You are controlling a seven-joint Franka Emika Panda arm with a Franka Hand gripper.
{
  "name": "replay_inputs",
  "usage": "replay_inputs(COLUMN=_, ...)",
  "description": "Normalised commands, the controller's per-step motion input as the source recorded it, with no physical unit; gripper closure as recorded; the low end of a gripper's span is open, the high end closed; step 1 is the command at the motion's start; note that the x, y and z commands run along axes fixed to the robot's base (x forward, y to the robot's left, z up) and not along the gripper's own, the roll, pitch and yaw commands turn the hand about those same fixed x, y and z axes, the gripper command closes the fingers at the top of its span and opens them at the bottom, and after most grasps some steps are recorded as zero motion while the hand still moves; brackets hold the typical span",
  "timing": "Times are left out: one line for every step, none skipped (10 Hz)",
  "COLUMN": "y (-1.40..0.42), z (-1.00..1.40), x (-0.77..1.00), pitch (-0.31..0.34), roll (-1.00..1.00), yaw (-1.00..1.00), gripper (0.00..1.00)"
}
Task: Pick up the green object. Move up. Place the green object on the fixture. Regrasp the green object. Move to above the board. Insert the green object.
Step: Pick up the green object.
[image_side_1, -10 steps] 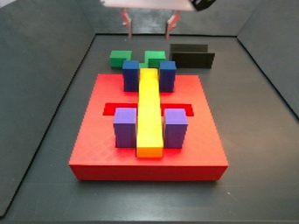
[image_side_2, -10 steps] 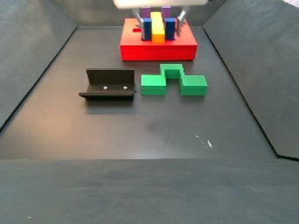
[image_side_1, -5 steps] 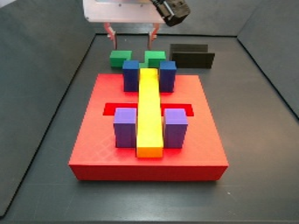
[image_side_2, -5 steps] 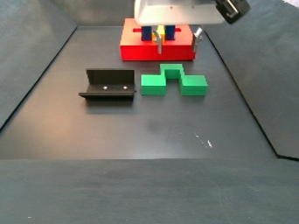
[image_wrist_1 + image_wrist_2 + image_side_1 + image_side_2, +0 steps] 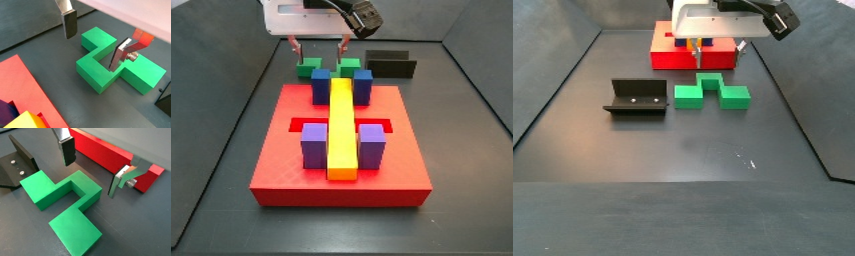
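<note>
The green object (image 5: 711, 93) is a bright green stepped piece lying flat on the dark floor between the board (image 5: 696, 60) and the fixture (image 5: 640, 97). In both wrist views it sits just under the gripper (image 5: 91, 51), one square end to each side of its notched middle (image 5: 60, 195). The gripper (image 5: 318, 50) hangs open above the piece, one finger (image 5: 69, 22) over the floor beside it and the other finger (image 5: 120, 55) over its notch. Nothing is between the fingers. The fixture (image 5: 17, 165) is a black bracket next to the green object.
The red board (image 5: 338, 150) carries a long yellow bar (image 5: 341, 125), two blue blocks (image 5: 361, 85) and two purple blocks (image 5: 372, 145). Dark sloping walls (image 5: 567, 80) enclose the floor. The board's red edge (image 5: 100, 155) lies close behind the gripper.
The gripper has moved sideways and come down over the green object, still open. The green object, fixture and board have not moved.
</note>
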Motion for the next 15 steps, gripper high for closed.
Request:
replay_inputs(y=0.0, z=-0.14, x=0.0, pitch=-0.063, roll=0.0, yaw=0.04, gripper=0.0)
replay_inputs(y=0.0, z=-0.13, x=0.11, pitch=-0.066, roll=0.0, yaw=0.04, gripper=0.0)
replay_inputs(y=-0.01, z=-0.15, x=0.17, pitch=-0.067, roll=0.0, yaw=0.05, gripper=0.0)
replay_inputs(y=-0.02, z=-0.17, x=0.23, pitch=-0.09, roll=0.0, yaw=0.06, gripper=0.0)
replay_inputs(y=-0.02, z=-0.14, x=0.33, pitch=-0.093, roll=0.0, yaw=0.07, gripper=0.0)
replay_inputs(y=-0.01, z=-0.15, x=0.33, pitch=-0.097, roll=0.0, yaw=0.06, gripper=0.0)
replay_inputs(y=-0.02, z=-0.25, x=0.16, pitch=-0.091, roll=0.0, yaw=0.05, gripper=0.0)
replay_inputs(y=0.0, z=-0.32, x=0.0, pitch=-0.06, roll=0.02, yaw=0.0, gripper=0.0)
replay_inputs(y=0.0, z=-0.35, x=-0.04, pitch=-0.039, roll=0.05, yaw=0.0, gripper=0.0)
replay_inputs(y=0.0, z=-0.33, x=-0.01, pitch=-0.037, roll=0.06, yaw=0.0, gripper=0.0)
replay_inputs(y=0.0, z=-0.29, x=0.0, pitch=-0.039, roll=0.05, yaw=0.0, gripper=0.0)
replay_inputs(y=0.0, z=-0.21, x=0.02, pitch=-0.04, roll=0.03, yaw=0.0, gripper=0.0)
replay_inputs(y=0.0, z=-0.17, x=0.08, pitch=-0.043, roll=0.02, yaw=0.0, gripper=0.0)
replay_inputs(y=0.0, z=-0.1, x=0.07, pitch=-0.02, roll=0.02, yaw=0.0, gripper=0.0)
replay_inputs(y=0.0, z=-0.08, x=0.05, pitch=-0.011, roll=0.02, yaw=0.0, gripper=0.0)
